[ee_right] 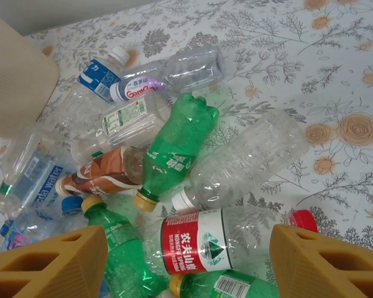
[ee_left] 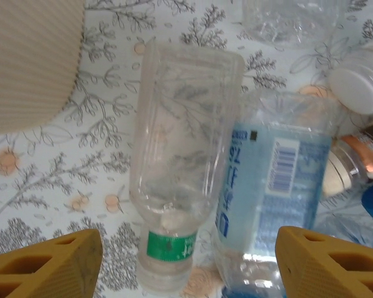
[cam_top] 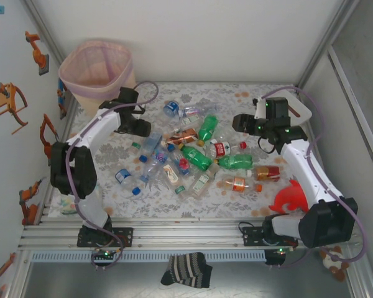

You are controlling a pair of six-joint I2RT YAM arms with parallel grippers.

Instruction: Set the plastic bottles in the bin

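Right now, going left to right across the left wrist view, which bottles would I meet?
clear bottle with a green neck band → blue-labelled bottle → white bottle cap at the right edge.

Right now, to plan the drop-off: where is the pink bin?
Top view: the bin stands at the table's far left corner, just beyond the left gripper.

A robot test cell in a laboratory is indicated. White panels framed by aluminium posts are set beyond and beside the left gripper and right gripper. Slotted aluminium rails are bolted behind them. Robot-arm stickers are stuck left of the left gripper, and a flowered cloth is spread beneath both.
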